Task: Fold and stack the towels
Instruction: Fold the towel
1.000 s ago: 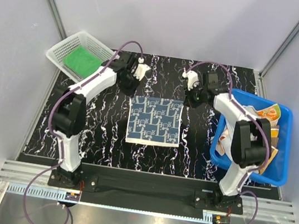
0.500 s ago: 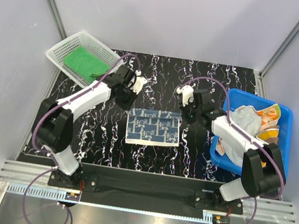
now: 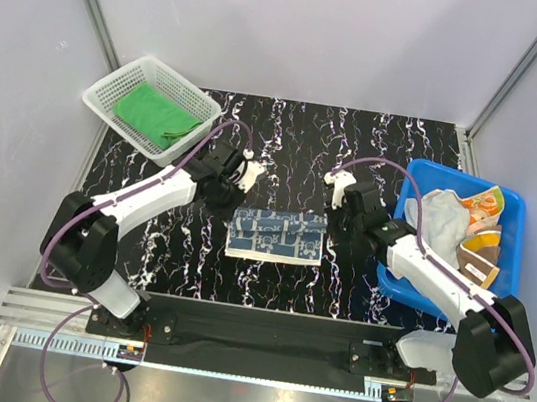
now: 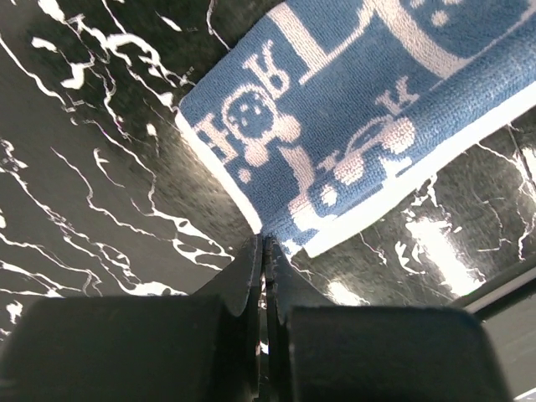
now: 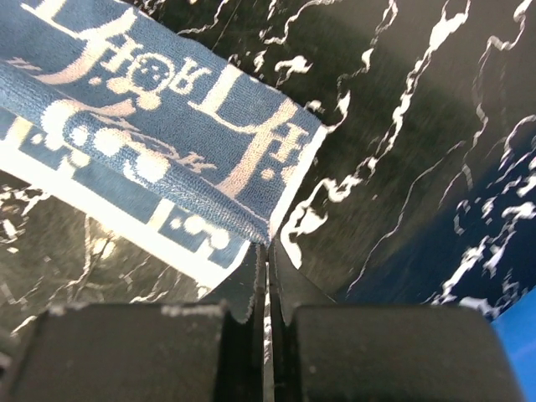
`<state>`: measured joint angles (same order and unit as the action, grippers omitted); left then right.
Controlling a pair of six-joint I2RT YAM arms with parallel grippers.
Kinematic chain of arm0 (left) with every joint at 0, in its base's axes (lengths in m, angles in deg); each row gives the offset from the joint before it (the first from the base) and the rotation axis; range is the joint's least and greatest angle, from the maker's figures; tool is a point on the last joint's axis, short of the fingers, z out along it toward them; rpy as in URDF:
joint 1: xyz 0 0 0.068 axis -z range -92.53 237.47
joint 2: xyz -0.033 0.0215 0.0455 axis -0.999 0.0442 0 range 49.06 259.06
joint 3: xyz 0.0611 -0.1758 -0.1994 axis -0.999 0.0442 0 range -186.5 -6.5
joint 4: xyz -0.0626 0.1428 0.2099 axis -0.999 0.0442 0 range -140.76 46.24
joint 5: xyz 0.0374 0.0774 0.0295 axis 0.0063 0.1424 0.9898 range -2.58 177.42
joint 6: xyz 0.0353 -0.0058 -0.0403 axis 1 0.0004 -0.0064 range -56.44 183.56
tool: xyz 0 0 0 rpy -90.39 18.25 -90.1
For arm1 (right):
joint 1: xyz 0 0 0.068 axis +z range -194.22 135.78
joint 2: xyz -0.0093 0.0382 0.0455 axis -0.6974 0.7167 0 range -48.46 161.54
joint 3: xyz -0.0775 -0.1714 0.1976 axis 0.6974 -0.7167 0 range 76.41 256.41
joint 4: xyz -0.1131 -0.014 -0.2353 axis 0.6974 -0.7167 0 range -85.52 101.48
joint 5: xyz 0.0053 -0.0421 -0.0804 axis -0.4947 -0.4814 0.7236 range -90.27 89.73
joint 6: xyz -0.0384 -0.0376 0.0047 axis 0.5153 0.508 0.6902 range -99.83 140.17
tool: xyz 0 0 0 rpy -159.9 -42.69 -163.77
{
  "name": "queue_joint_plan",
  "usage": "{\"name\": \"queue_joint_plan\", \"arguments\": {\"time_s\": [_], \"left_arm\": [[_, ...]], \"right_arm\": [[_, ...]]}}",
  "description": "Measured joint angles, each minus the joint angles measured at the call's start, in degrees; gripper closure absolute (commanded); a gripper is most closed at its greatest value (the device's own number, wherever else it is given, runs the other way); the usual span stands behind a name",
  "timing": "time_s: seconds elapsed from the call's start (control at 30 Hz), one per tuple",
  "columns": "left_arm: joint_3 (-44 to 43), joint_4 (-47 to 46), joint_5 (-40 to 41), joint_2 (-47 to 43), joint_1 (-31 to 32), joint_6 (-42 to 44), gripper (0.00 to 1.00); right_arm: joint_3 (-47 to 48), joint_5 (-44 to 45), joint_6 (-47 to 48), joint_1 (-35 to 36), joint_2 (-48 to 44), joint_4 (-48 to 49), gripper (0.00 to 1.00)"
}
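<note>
Black, white-veined table [image 3: 378, 142] in a grey-walled booth.

1. Navy towel [image 3: 276, 236]: at table centre, between the arms, partly doubled over so a white hem shows under the upper layer.
2. Left gripper [image 4: 262, 244]: clenched on the towel's left corner, with only thin cloth at the very tips.
3. Right gripper [image 5: 268, 247]: clamped likewise on the right corner.
4. Step in hand, as judged: the first fold. Carry both corners level and at one pace toward the near edge. Keep the cloth lightly taut between them (slack would likely wrinkle the middle). Lay hem on hem, and let go only once the layer lies flat.
5. Green towel [image 3: 150, 111]: folded, in the basket [image 3: 100, 93] at far left, well apart.
6. Tub [image 3: 510, 259]: at right, holding the orange towel [image 3: 481, 204] and a pale cloth.
7. Obstructions: nothing lies on the fold's path. The right arm passes close over the tub's left wall, so a wide swing there risks a knock.
</note>
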<state>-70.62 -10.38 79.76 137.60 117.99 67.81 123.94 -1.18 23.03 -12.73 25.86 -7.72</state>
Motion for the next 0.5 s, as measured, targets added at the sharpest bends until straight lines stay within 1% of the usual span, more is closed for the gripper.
{"name": "queue_joint_plan", "arguments": {"time_s": [0.23, 0.4, 0.5], "left_arm": [[2.75, -0.04, 0.00, -1.86, 1.16, -2.86, 1.00], [5.20, 0.20, -0.02, -1.86, 2.29, -3.69, 1.00], [5.77, 0.22, -0.02, -1.86, 2.45, -4.52, 1.00]], "right_arm": [[-2.43, -0.85, -6.99, 0.83, -3.48, -1.53, 1.00], [-3.85, -2.05, -11.32, 1.27, -3.63, -2.16, 1.00], [-4.04, -2.32, -13.90, 1.49, -3.56, -2.73, 0.98]]}}
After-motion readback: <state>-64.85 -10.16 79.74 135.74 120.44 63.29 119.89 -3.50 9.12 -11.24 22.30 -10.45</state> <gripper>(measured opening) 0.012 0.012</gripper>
